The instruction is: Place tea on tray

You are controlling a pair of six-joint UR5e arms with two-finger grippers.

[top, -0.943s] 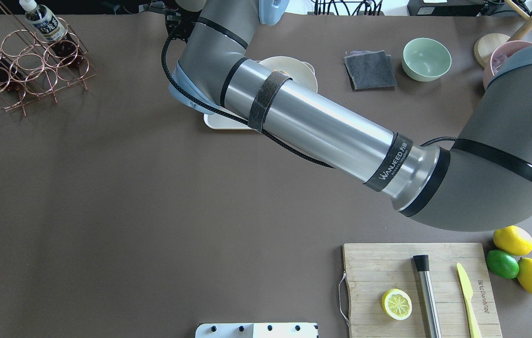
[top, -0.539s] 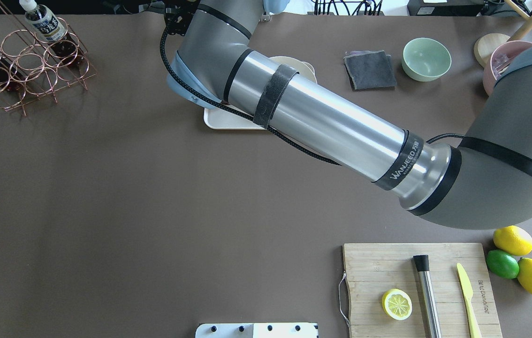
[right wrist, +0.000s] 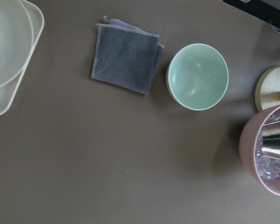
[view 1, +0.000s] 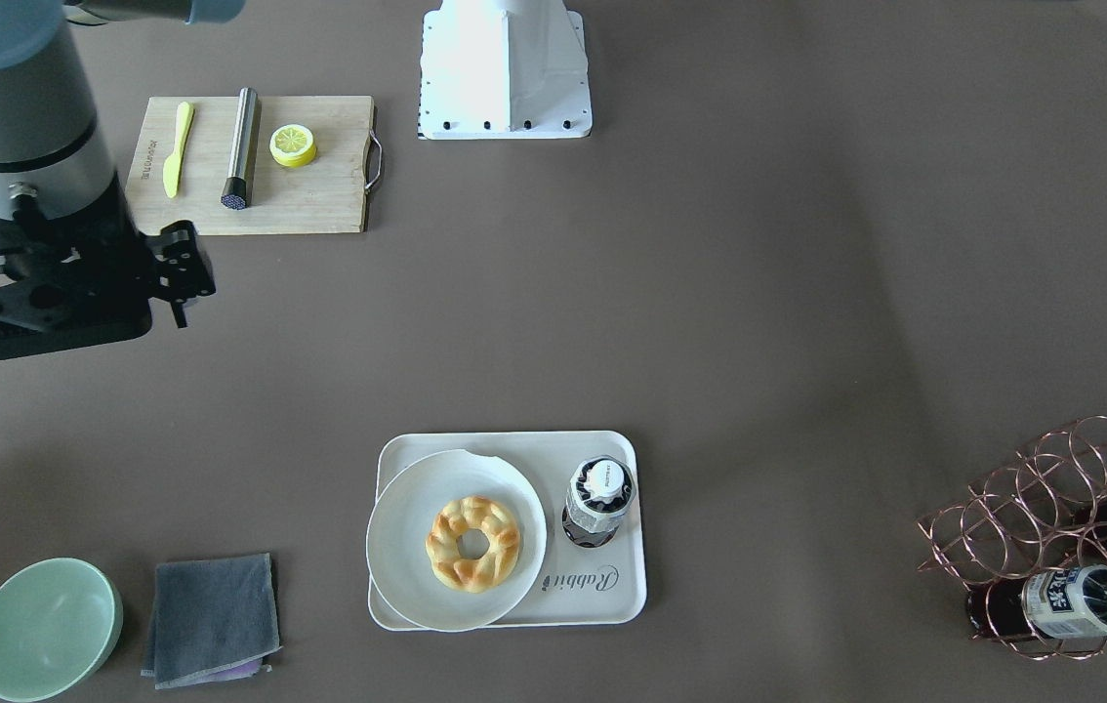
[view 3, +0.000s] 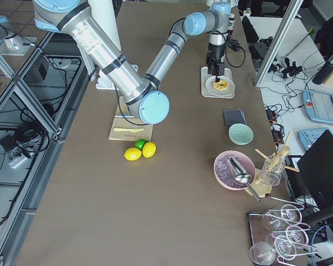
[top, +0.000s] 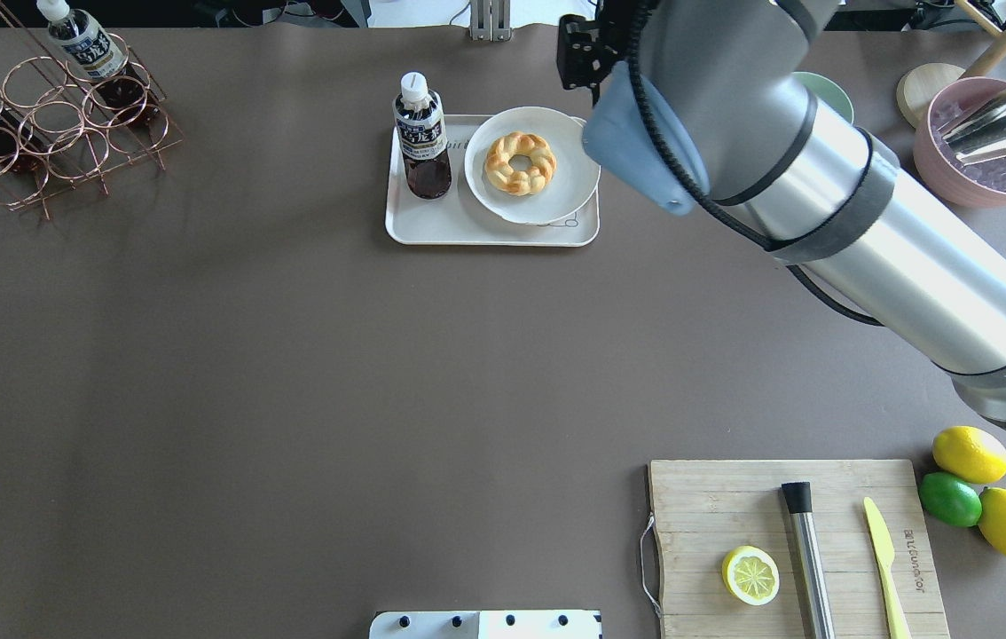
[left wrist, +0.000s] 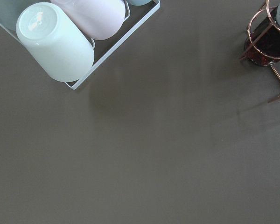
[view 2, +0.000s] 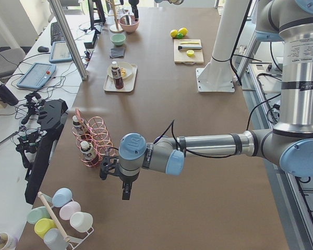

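1 tea (top: 421,133) upright on tray (top: 432,228), left of 1 plate (top: 576,177); 2 more in rack (top: 51,115), far left. Right gripper (view 3: 215,71), left gripper (view 2: 126,195): can't tell how open.

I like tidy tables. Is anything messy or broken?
Nothing is spilled; the tea stands upright on the tray. Only the plate looks odd: its rim has a notch and it pokes over the tray's edge.

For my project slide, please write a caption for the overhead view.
Tea bottle standing upright on the cream tray, beside a white plate holding a braided ring pastry.
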